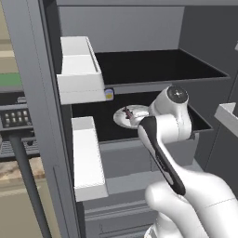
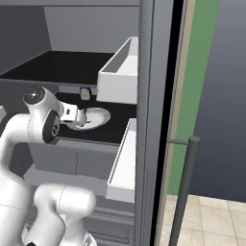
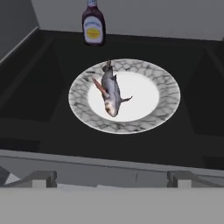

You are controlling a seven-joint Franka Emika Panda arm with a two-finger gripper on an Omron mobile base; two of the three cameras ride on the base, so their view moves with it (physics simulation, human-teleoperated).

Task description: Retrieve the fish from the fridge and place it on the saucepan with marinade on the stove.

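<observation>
White arm reaches into fridge (image 1: 42, 116), gripper (image 3: 112, 178) spread, apparently short of fish (image 3: 110, 91).

Silver-grey fish (image 3: 110, 91) w/ reddish fin, white plate (image 3: 148, 94) w/ grey marbled rim, black shelf (image 3: 43, 100).

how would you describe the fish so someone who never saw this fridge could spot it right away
Inside the open dark grey fridge, on its lower black shelf, sits a round white plate with a grey marbled rim. The small slender silver-grey fish lies on the plate, unlike the dark bottle with the yellow label standing behind.
</observation>
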